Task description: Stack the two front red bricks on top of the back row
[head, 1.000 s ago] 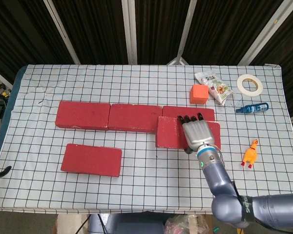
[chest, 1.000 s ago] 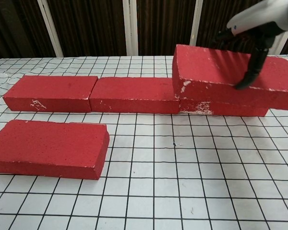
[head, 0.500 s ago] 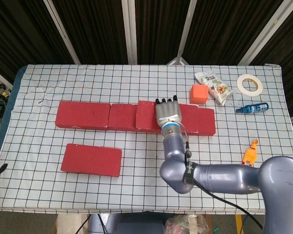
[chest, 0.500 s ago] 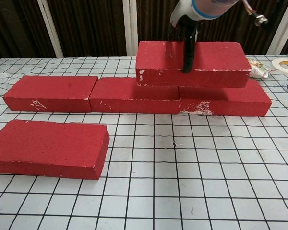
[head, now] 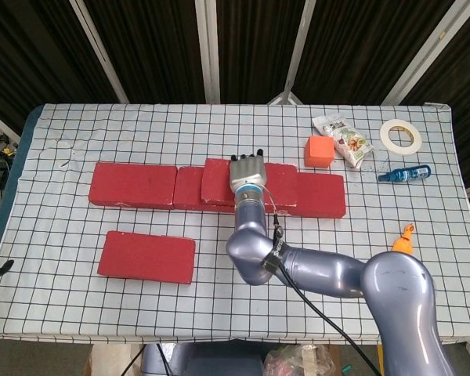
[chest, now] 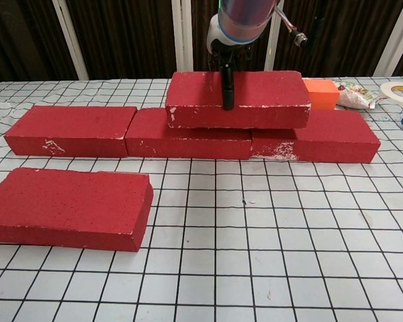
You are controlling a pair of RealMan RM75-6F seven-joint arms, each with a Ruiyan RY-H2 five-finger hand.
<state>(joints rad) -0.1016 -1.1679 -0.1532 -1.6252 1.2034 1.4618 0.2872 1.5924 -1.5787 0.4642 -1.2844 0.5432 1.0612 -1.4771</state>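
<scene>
Right hand clamped over the carried red rectangular foam brick, fingers draped down its near face in the chest view and fingertips hooked over its far edge in the head view. Brick held level, long axis running left to right, parallel to the back row of three red bricks. Sits on or just above the seam between the middle and right bricks of that row; contact underneath not certain, though the chest view shows almost no gap. Overhangs the middle brick more than the right one.

Remaining front red brick flat on the white gridded tabletop, nearer the robot than the left end of the back row, long axis also left to right. Lies to the left of the right hand and well apart from it. Only the left hand's fingers show, at the left edge of the head view, so no telling its state; judged by position, that brick lies on the left arm's side, though only the right arm is shown working.

Probably halfway: one brick being set, one untouched.

No containers in play. Beyond the right end of the back row: small orange cube, printed snack packet, roll of white tape, blue bottle, orange rubber chicken toy partly hidden by the arm.
</scene>
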